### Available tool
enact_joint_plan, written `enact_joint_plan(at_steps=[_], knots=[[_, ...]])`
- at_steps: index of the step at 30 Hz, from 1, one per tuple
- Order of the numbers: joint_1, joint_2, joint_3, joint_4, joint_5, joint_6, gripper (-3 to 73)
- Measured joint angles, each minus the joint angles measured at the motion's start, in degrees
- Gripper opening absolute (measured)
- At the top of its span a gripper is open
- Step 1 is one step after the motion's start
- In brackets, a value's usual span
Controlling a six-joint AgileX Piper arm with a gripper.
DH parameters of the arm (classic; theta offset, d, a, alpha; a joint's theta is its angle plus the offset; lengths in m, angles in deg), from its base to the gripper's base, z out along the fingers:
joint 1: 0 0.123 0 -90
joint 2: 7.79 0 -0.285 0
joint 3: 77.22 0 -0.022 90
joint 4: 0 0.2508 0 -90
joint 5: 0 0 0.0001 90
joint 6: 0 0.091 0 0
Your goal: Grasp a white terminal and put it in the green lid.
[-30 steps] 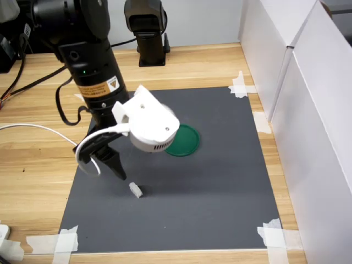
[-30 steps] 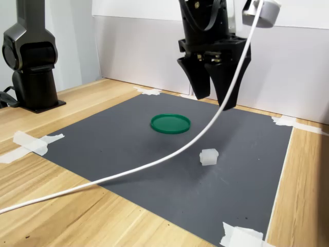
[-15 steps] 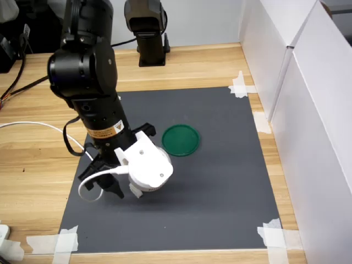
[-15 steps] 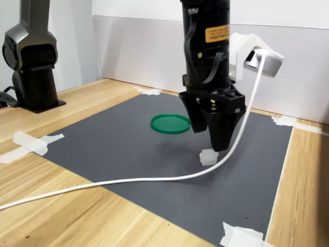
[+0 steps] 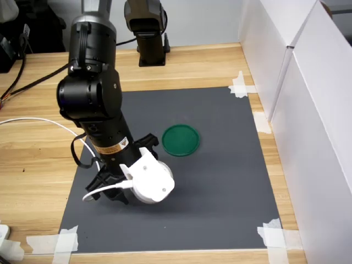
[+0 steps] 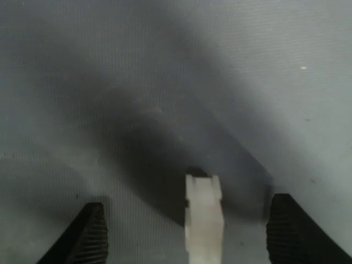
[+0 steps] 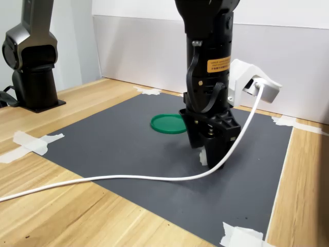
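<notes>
Presently gripper (image 6: 190,234) open astride white terminal (image 6: 203,220), short of green lid (image 7: 168,124); advisable to centre on terminal, then close squarely before lifting.

**Terminal between the fingers, lid behind on the mat**

The mat (image 5: 220,181) lies on the surface (image 5: 33,165), taped down at its corners. The gripper (image 7: 209,157) stands low over the mat's near part in the second exterior view, and the white terminal (image 6: 203,220) lies on the mat between the two fingers (image 6: 88,236), apart from both in the wrist view. The green lid (image 7: 165,123) lies flat on the mat behind the gripper and toward the second exterior view's left; in the first exterior view it sits to the arm's right. A cable (image 7: 103,180) trails from the wrist camera across the mat and onto the surface. A second stand (image 5: 146,30) rests at the surface's far edge in the first exterior view.
</notes>
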Motion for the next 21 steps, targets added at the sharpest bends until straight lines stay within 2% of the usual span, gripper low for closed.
enact_joint_plan(at_steps=[4,7,10,18,19,21], knots=[[0.02,0.17,0.00,0.00,-0.06,0.00,65.7],[0.02,0.17,0.00,0.00,-0.11,0.00,59.6],[0.02,0.17,0.00,0.00,-0.11,0.00,49.3],[0.07,0.17,0.00,-0.18,-1.49,1.38,12.5],[0.08,0.17,0.00,-0.26,-1.91,1.53,9.4],[0.08,-0.18,0.00,-0.32,-3.09,2.09,8.7]])
